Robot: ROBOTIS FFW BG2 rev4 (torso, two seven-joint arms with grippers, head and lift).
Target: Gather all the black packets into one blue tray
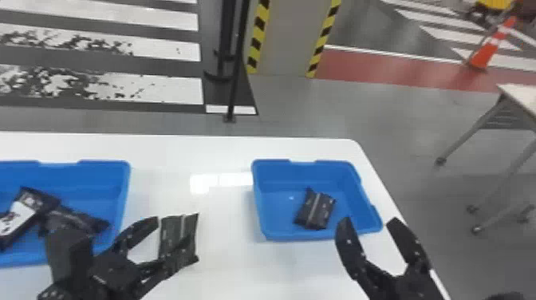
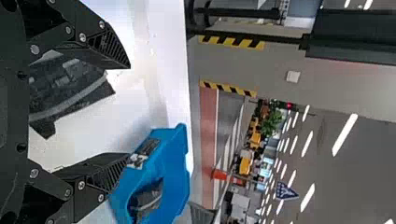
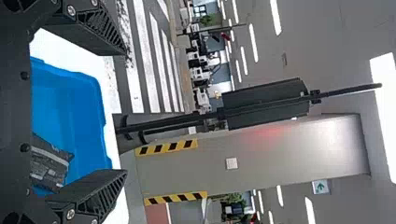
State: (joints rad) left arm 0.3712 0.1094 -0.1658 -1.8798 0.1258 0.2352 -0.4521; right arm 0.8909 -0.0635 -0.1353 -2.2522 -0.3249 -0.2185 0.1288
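Seemingly, one black packet [image 1: 315, 211] sat in the centre-right tray [image 1: 277, 215], three lower-left packets [image 1: 177, 227] needed gathering, left claw [image 2: 129, 112] and right claw [image 1: 370, 220] gaping.

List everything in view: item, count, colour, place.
left tray: 1, blue, left on table
right tray: 1, blue, right on table
labelled packet: 1, black with white patch, in left tray
dark packet: at least 1, black, beside it, partly hidden
inner packet: 1, black, in right tray
loose packet: 1, black, outside both trays, by left claw
table: 1, white, front
pillar: 1, grey, yellow-black edges, behind table
cone: 1, orange and white, far right
side table: 1, pale top, right
ceiling lights: several, white, overhead
left claw: 1, black, open, by loose packet
right claw: 1, black, open, near right tray
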